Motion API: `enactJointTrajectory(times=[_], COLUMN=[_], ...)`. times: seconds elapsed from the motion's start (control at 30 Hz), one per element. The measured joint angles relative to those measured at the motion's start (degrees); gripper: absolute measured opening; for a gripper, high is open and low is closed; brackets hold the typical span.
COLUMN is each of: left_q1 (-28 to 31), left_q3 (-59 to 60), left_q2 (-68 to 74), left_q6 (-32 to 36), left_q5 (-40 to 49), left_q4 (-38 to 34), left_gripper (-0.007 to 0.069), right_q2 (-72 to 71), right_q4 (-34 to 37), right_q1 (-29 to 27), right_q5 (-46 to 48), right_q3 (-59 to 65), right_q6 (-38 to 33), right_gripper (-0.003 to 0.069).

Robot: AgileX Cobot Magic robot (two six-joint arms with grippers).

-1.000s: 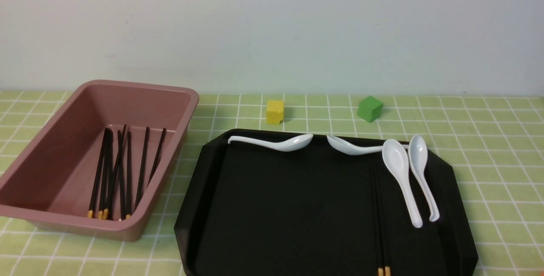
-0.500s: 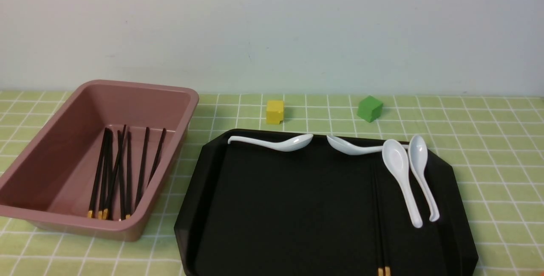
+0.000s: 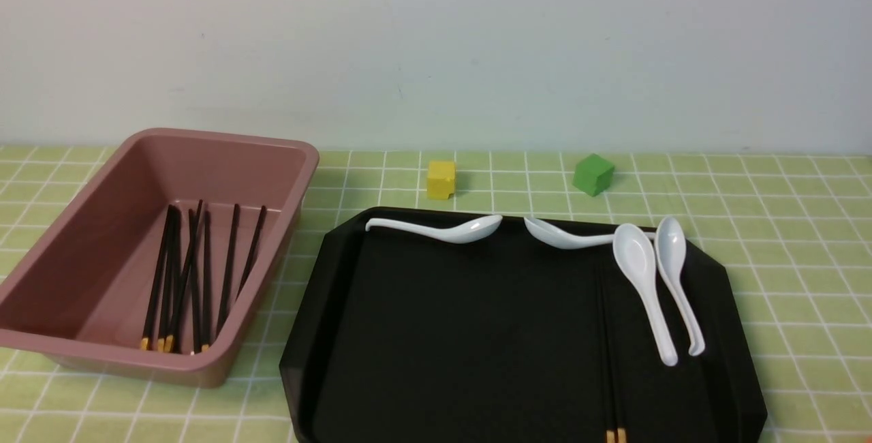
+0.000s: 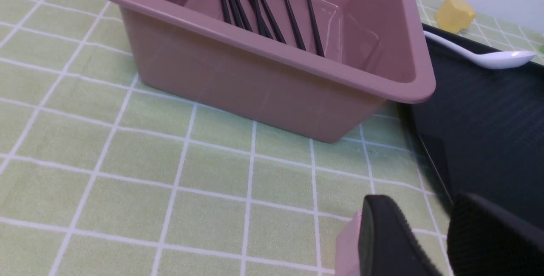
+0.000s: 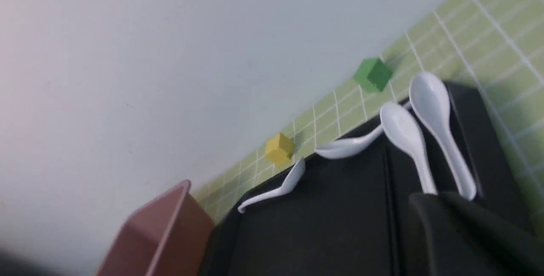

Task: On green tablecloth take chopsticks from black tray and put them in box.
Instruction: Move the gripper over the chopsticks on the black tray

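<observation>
Green tablecloth (image 3: pixel 783 238) holds black tray (image 3: pixel 477 334) with two chopsticks (image 3: pixel 608 361)

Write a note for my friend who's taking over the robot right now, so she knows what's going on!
Left gripper: open, empty, low over the green tablecloth near the box.
Right gripper: looks shut, holding nothing, in front of the black tray.
Done: several chopsticks lie in the box.
Left to do: two chopsticks lie on the black tray beside the white spoons; they need to go into the box. The spoons are not part of the job.
</observation>
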Motion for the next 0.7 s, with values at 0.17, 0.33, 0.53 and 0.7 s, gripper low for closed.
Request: enactJointTrajectory(times=[0.17, 0.33, 0.53, 0.7], left_q1=[0.0, 0.0, 0.0, 0.0], left_q3=[0.0, 0.0, 0.0, 0.0], left_q2=[0.0, 0.0, 0.0, 0.0], left_q6=[0.0, 0.0, 0.0, 0.0], left_q5=[0.0, 0.0, 0.0, 0.0], left_q4=[0.0, 0.0, 0.0, 0.0], left_gripper=[0.0238, 0.0238, 0.0238, 0.0238], right_q2=[14.61, 34.96, 53.57, 60.71], right_q4=[-13.4, -21.62, -11.46, 2.15], right_q1=[-0.05, -0.05, -0.05, -0.05], right_q5=[13.58, 29.82, 28.08, 25.41], right_q3=[-12.44, -19.47, -21.71, -22.25], right_q6=[-2.76, -0.55, -11.87, -25.18], right_gripper=[0.0001, 0.0001, 0.0001, 0.0001])
